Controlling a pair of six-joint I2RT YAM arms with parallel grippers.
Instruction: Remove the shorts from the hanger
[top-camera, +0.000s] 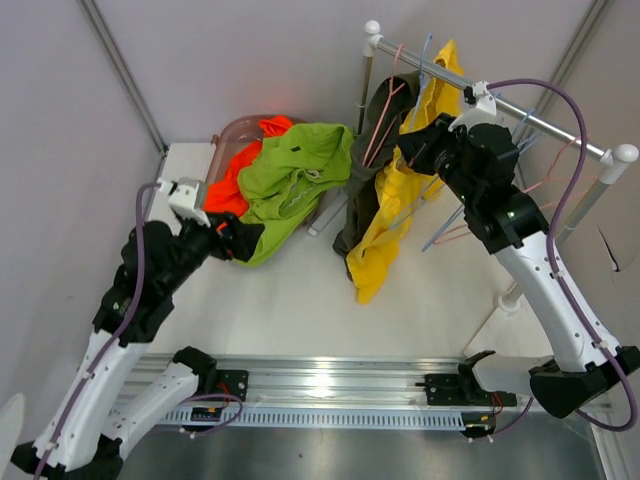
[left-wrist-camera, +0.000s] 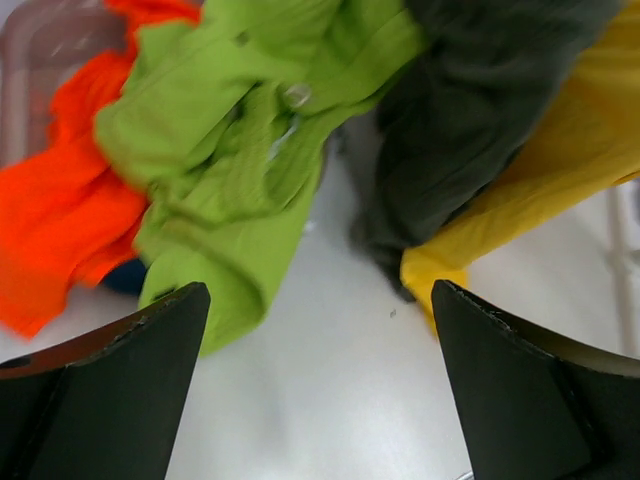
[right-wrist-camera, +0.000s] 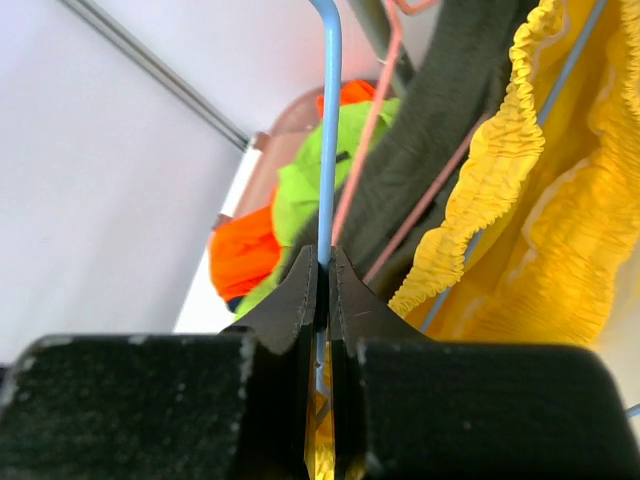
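My right gripper (top-camera: 412, 155) is shut on the thin blue hanger wire (right-wrist-camera: 330, 120) up at the rack rail (top-camera: 545, 122). The yellow shorts (top-camera: 385, 215) hang on that blue hanger, beside my fingers (right-wrist-camera: 300, 290). The dark olive-grey shorts (top-camera: 365, 180) hang on a pink hanger (right-wrist-camera: 372, 140) to their left. The lime green shorts (top-camera: 290, 180) and orange shorts (top-camera: 232, 185) lie heaped over a tub. A sliver of navy (left-wrist-camera: 125, 277) shows under the orange. My left gripper (left-wrist-camera: 318, 292) is open and empty, high over the table by the lime green hem (left-wrist-camera: 210, 290).
A pinkish translucent tub (top-camera: 235, 130) stands at the back left under the heap. More blue and pink hangers (top-camera: 450, 225) hang empty on the rack at right. The rack's white post (top-camera: 595, 195) stands at the right. Grey walls close the back and left.
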